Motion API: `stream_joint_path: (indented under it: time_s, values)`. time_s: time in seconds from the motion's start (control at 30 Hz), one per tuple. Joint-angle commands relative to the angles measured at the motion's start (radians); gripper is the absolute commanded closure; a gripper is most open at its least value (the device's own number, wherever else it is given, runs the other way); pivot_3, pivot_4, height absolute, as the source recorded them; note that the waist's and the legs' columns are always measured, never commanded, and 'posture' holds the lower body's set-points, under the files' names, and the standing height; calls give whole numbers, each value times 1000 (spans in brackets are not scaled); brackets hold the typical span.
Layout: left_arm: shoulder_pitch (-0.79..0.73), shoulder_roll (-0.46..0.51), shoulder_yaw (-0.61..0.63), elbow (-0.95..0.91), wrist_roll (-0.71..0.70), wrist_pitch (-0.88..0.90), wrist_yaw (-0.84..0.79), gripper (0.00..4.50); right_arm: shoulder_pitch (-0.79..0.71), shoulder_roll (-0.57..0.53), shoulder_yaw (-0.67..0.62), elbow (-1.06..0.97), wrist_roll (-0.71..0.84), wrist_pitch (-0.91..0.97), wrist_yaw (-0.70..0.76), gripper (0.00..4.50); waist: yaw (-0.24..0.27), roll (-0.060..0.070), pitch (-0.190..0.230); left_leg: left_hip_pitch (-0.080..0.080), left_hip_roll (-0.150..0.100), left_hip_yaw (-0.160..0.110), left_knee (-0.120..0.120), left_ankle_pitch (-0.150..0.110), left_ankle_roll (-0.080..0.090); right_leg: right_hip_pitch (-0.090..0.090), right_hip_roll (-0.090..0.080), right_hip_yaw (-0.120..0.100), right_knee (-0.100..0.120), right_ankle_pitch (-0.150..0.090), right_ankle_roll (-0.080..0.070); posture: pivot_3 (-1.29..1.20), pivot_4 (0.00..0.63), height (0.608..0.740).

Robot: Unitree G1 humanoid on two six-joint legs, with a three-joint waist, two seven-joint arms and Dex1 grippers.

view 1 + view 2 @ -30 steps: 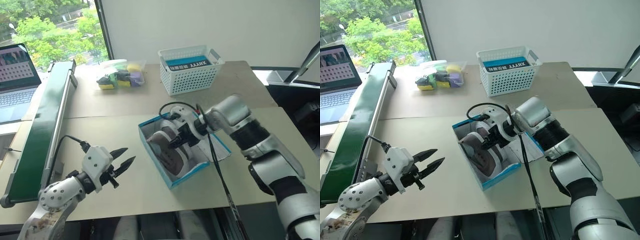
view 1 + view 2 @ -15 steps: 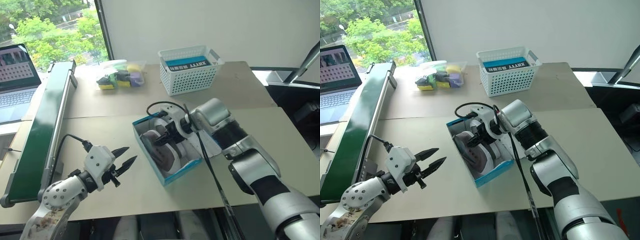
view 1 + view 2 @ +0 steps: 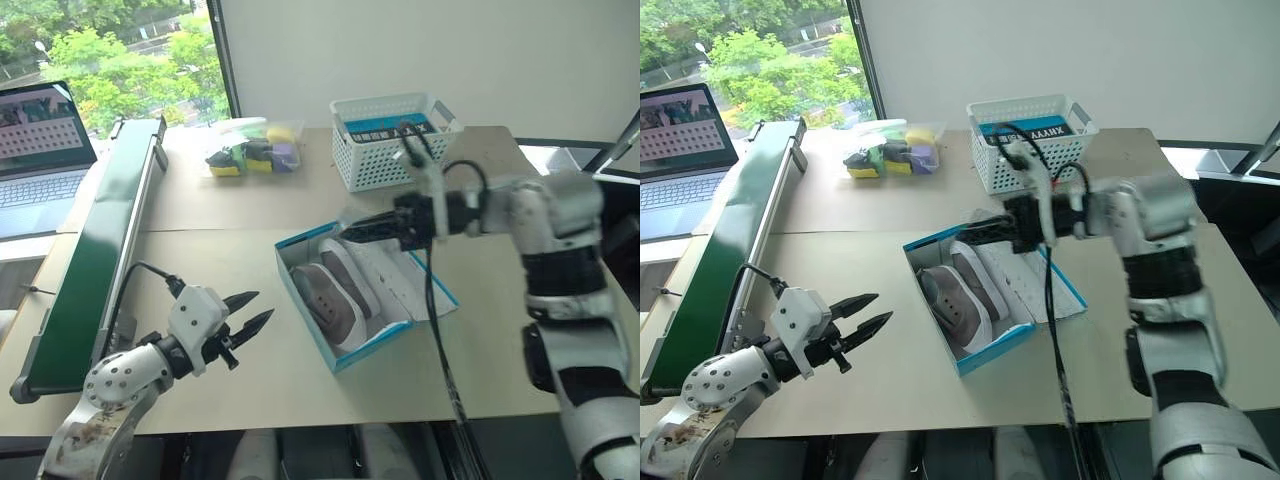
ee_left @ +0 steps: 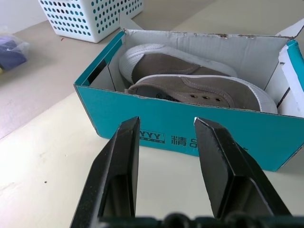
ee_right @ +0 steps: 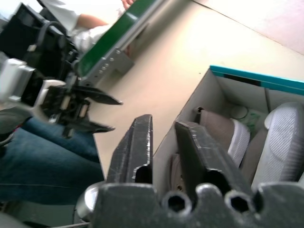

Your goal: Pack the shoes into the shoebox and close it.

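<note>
I am seeing the shoebox (image 3: 340,340) sitting open on the table (image 3: 250,210), its lid (image 3: 425,290) lying flat out to the right. Both shoes (image 3: 335,293) are lying inside it side by side, soles facing right.

My right gripper (image 3: 352,224) is hanging above the box's far end, fingers pointing left, pressed nearly together and holding nothing; the right wrist view is looking down into the box over the shoes.

My left gripper (image 3: 252,316) is hovering over the table left of the box, well apart from it, jaws partly open and empty. The left wrist view is facing the box's blue side wall.

A white basket (image 3: 392,138) and bagged items (image 3: 250,155) are sitting at the far side; a laptop (image 3: 40,150) is at far left.
</note>
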Motion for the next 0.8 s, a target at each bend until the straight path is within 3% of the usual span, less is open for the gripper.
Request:
stream_joint_path:
  time_s: [0.03,0.23,0.43,0.63,0.8]
  values:
    - [-24,10,4,0,-17,-2,-23,2582,201,-161,-52,-120,50,-132,205,4461,8,0,0,0,0,0,0,0,0,1,0,0,0,0,0,0,150,731]
    - [-63,14,-17,41,-16,-10,-59,2582,464,-243,-16,-154,-99,-320,128,4461,-19,0,0,7,1,4,5,-1,2,5,0,5,2,-5,8,0,150,731]
    - [-105,19,-28,68,-19,-8,-91,2582,603,-151,-5,-95,-286,-424,-166,4461,-16,-1,0,7,0,4,7,-1,2,5,1,6,3,-4,9,0,150,731]
    - [-147,27,-37,96,-27,-2,-128,2582,716,11,-160,-36,-394,-451,-540,4461,-8,-1,0,5,-1,4,7,-1,1,4,-1,7,3,-4,9,0,150,731]
    - [-177,23,-50,118,-28,-1,-147,2582,727,267,-411,-26,-274,-331,-774,4461,-7,-1,0,6,-1,5,7,-1,1,5,-1,7,3,-4,10,0,150,731]
